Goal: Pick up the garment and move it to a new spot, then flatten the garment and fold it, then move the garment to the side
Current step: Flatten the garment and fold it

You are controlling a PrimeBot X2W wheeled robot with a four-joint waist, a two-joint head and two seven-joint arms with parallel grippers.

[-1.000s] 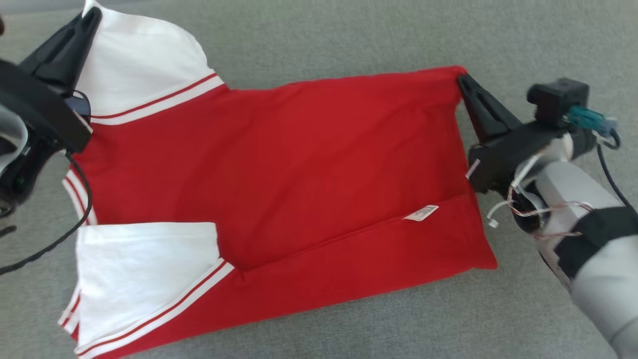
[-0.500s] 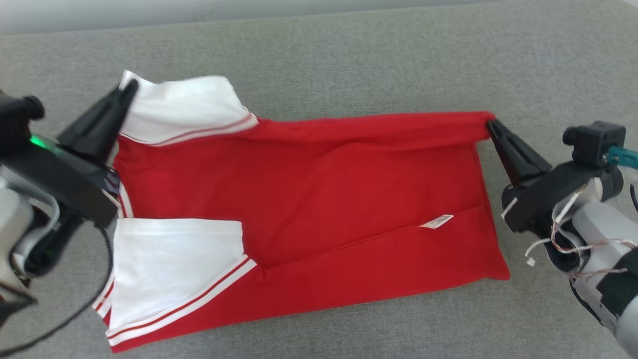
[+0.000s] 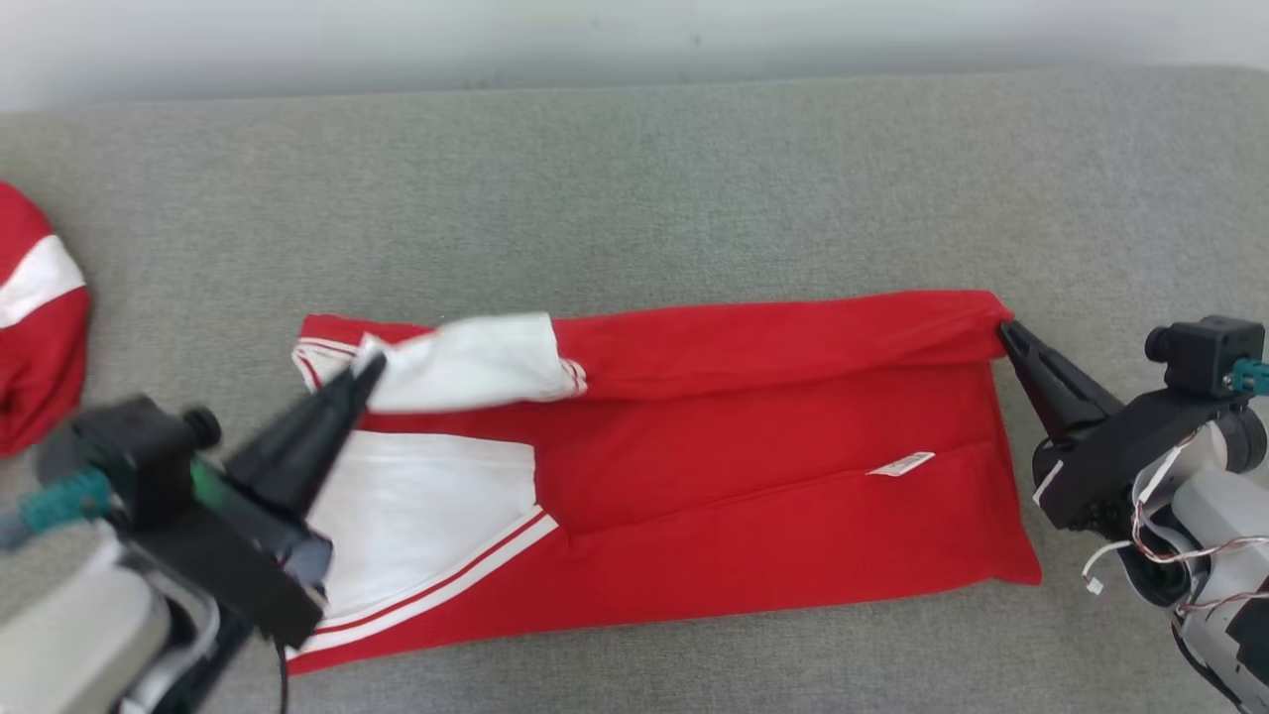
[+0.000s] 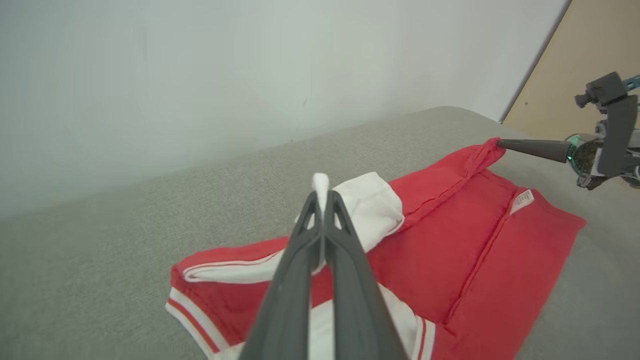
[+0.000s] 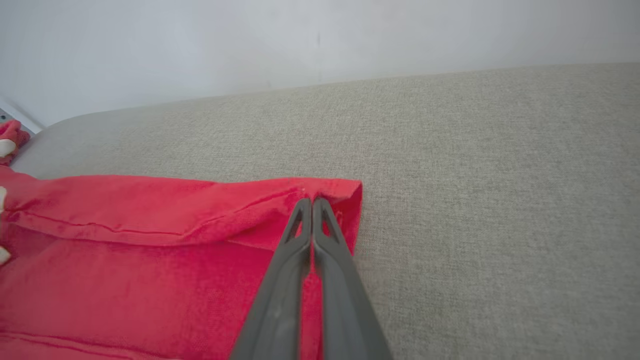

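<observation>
1. Where the grey cushion [image 3: 634,178] comes toward its near edge, the garment [image 3: 744,496] lies spread out. It is a red body with its long side parallel to that edge, nearer the right edge than the left.
2. Near-left part: the near sleeve [image 3: 426,506], white with red stripes, is folded in flat over the red. A small white label [image 3: 900,463] sits on a seam toward the right end.
3. Farther in, the left gripper [image 3: 369,365] is clenched on the far sleeve [image 3: 476,362], also white, at the garment's far-left corner. The sleeve is lifted and bunched, with a bit of white poking past the tips in the left wrist view.
4. The right gripper [image 3: 1006,329] is pinched tight on the red far-right corner. The far long edge between the two grips is rolled over toward the near side.
5. Handling, by the look of it: light, limp knit with no stiffness.
   - It will likely sag between the grips and drag on the fuzzy cushion rather than slide.
   - Best hold is at corners and hems, where the cloth is doubled.
   - Keep both grips level or the fold skews.
   - The sleeve pinch looks thin and could slip.
6. Farthest: bare cushion up to its far edge, then a pale wall [image 3: 634,40]. A second garment [image 3: 35,317], red and white, is bunched at the cushion's left edge, well apart.
</observation>
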